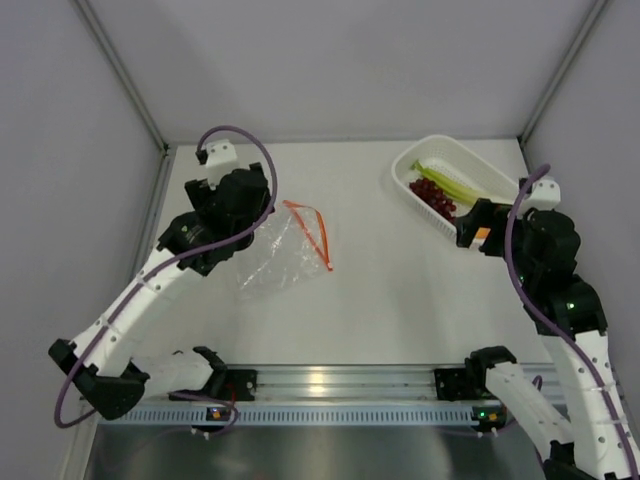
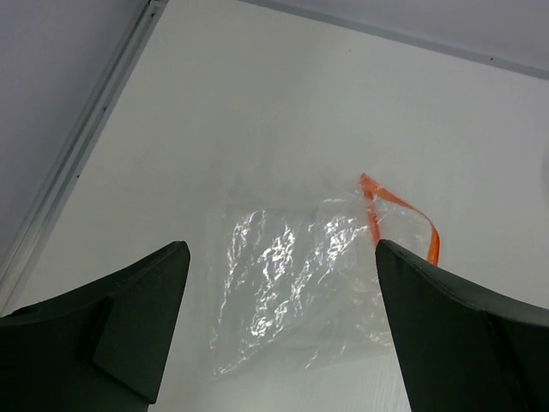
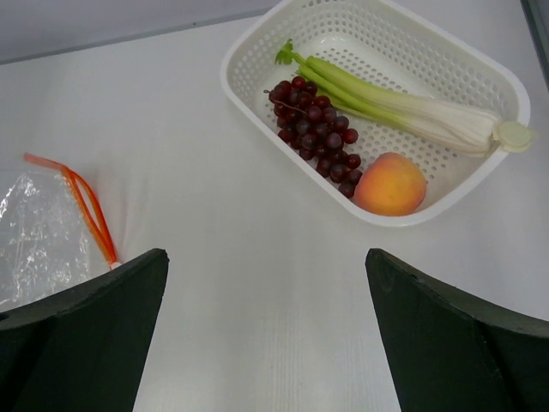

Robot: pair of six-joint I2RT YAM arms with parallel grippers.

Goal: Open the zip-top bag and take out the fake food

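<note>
My left gripper [image 2: 276,257] angled down, jaws spread wide, my right gripper [image 3: 266,257] likewise parted, both my arms bent forward.

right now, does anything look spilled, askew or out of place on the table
Nothing spilled or damaged. The clear crinkly zip-top bag lies rumpled and looks empty, its orange zipper strip gaping; the dark red grape bunch, green stalk and orange-pink fruit all sit inside the white perforated basket.
</note>
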